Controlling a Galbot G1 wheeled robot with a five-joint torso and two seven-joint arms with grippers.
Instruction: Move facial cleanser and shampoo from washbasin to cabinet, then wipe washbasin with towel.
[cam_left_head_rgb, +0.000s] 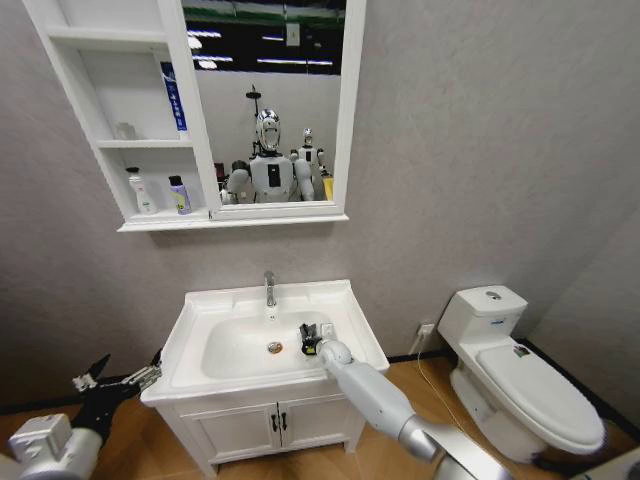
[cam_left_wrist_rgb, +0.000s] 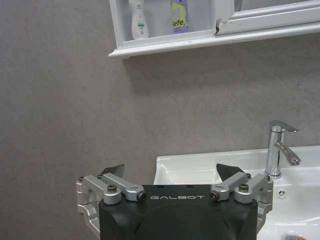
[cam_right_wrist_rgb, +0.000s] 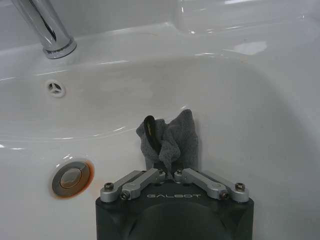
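The word "GALBOT" stands in pale capitals on the black body of the left gripper, just below its fingers, and the same word is printed on the black body of the right gripper. On the cabinet shelf, a purple and yellow bottle carries dark letters that read "efe" (the start of the word is cut off). The label on the white bottle beside it is too small to read
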